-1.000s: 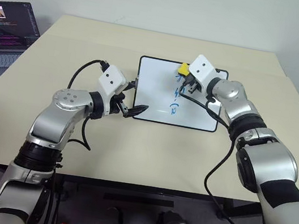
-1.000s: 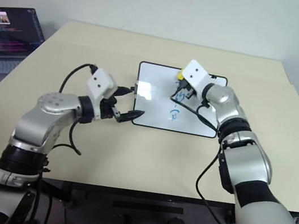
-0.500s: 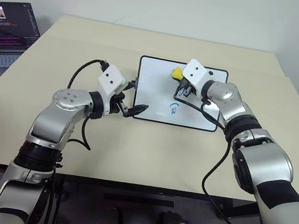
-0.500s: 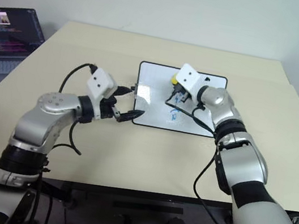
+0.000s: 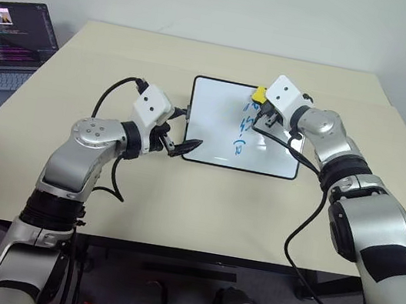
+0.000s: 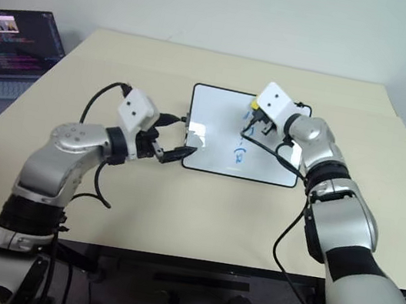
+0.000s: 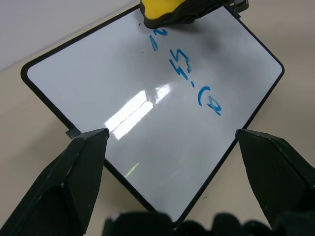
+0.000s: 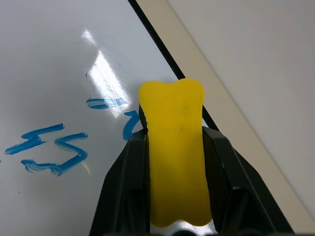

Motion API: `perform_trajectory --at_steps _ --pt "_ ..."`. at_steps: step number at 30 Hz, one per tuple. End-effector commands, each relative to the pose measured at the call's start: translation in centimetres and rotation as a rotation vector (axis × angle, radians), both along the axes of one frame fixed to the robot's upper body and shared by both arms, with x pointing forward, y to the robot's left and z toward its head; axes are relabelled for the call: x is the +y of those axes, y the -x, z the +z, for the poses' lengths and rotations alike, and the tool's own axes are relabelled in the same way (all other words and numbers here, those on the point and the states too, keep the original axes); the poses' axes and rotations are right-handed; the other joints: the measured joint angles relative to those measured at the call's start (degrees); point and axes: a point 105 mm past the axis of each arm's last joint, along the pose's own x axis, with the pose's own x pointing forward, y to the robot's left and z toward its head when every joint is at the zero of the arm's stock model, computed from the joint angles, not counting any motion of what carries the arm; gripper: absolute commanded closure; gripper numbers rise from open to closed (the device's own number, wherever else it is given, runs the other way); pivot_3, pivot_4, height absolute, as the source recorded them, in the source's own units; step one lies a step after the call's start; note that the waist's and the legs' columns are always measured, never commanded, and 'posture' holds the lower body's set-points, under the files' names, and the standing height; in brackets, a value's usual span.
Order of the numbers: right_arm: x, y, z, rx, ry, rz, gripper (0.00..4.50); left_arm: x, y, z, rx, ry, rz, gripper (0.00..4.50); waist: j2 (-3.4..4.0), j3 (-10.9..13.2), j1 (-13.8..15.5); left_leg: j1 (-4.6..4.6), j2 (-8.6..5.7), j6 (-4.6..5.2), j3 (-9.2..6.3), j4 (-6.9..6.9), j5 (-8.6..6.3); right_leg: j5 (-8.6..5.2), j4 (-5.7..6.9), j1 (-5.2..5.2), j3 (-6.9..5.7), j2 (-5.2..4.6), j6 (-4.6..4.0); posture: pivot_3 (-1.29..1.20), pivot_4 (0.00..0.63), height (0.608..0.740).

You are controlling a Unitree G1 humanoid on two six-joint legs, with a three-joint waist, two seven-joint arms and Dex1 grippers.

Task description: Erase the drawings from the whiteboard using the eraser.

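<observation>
**A:** So where was the eraser (image 8: 176, 157) at this point?

**B:** Clamped in the right tool (image 5: 266, 113), fingers squeezed on both long sides. It sat at the far end of the whiteboard (image 5: 214, 134), near the middle of the far edge, right on the top end of the drawings (image 5: 242, 131). Its long axis ran along the fingers, nose pointing mostly left, slanting toward the board's far edge.

**A:** And the board itself?

**B:** Flat on the tabletop (image 5: 179, 203), roughly in the middle, long sides running left to right. The blue strokes ran in a column from far to near, down about the board's middle. Loads of bare tabletop on every side. A laptop (image 5: 6, 49) sat well off at the far left edge.

**A:** Left arm?

**B:** The left tool (image 7: 172, 142) was spread wide apart, holding nothing, hanging at the board's near left corner with its tips (image 5: 188, 148) just over the frame.
</observation>
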Motion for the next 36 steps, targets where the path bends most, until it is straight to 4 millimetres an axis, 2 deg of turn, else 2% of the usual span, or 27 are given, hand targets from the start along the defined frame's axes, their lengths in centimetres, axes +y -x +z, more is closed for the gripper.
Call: perform_trajectory --at_steps 1,6,11,26,33,36 --pt "-0.6 -0.1 0.1 0.006 0.014 -0.011 3.41 -0.2 0.0 1.5 -0.057 0.006 -0.012 0.0 0.0 0.0 0.0 0.0 0.0 0.0 0.0 0.0 0.0 0.0 0.0 0.0 0.0 0.0 0.0 0.0 0.15 0.74" --pt "1.9 0.7 -1.4 0.049 0.06 0.095 3.41 -0.3 0.0 1.6 -0.057 0.007 -0.015 0.0 0.0 0.0 -0.15 0.01 0.01 0.0 0.0 0.0 0.0 0.0 0.01 0.0 0.0 0.0 0.0 0.0 0.15 0.74" --pt "2.5 1.1 -2.5 0.08 0.083 0.125 3.41 -0.3 0.0 1.5 -0.058 0.006 -0.014 0.0 0.0 0.0 -0.81 0.03 0.02 0.0 0.0 0.0 0.0 0.0 0.04 0.0 0.0 0.02 0.0 0.0 0.15 0.74" --pt "1.7 1.1 -3.1 0.1 0.124 0.125 3.41 -0.5 0.0 1.4 -0.058 -0.001 -0.022 0.0 0.0 0.0 -1.23 0.06 0.02 0.0 -0.01 0.0 0.0 0.01 0.06 0.02 0.01 0.02 0.0 0.0 0.15 0.74" --pt "-0.8 -0.1 -0.6 0.008 0.078 -0.026 3.41 -0.5 0.1 1.4 -0.057 -0.003 -0.027 0.0 0.0 0.0 -1.05 0.06 0.01 0.0 -0.03 0.02 0.01 0.01 0.06 0.04 0.0 0.02 -0.01 0.0 0.15 0.74" --pt "-1.3 -0.2 -0.2 0.005 0.07 -0.035 3.41 -0.5 0.1 1.3 -0.056 -0.004 -0.026 0.0 -0.01 0.0 -0.58 0.05 -0.01 0.01 -0.03 0.07 0.01 0.01 0.04 0.07 0.01 0.0 -0.01 0.0 0.15 0.74"
